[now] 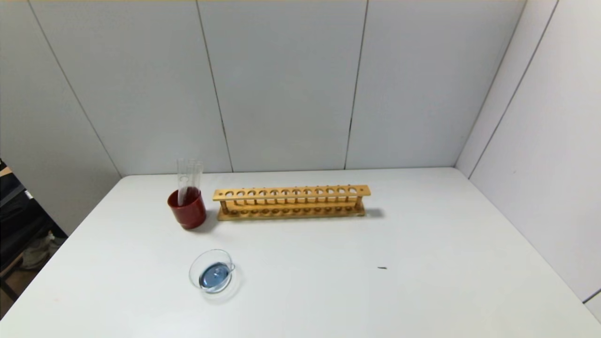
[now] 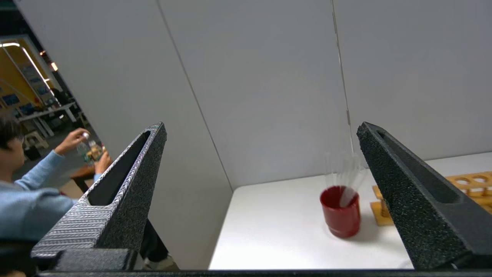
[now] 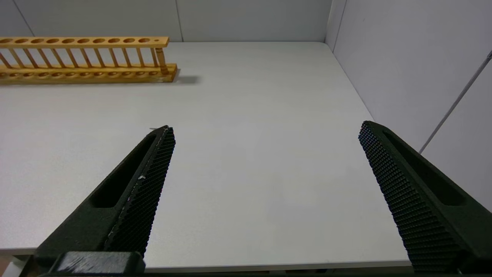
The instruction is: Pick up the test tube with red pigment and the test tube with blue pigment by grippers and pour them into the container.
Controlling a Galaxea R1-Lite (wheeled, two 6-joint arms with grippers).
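Note:
Clear test tubes (image 1: 188,176) stand leaning in a dark red cup (image 1: 188,212) at the back left of the table; no red or blue pigment shows in them. They also show in the left wrist view (image 2: 348,177). The container (image 1: 192,272), a shallow clear glass dish, sits in front of the cup and holds bluish liquid. My left gripper (image 2: 261,129) is open and empty, held off the table's left side and facing the cup (image 2: 341,215). My right gripper (image 3: 266,127) is open and empty above the table's front right edge. Neither gripper shows in the head view.
A long wooden tube rack (image 1: 291,202) with no tubes in it stands to the right of the cup; it also shows in the right wrist view (image 3: 84,57). White walls close the table at the back and right. A person (image 2: 23,192) sits beyond the left wall.

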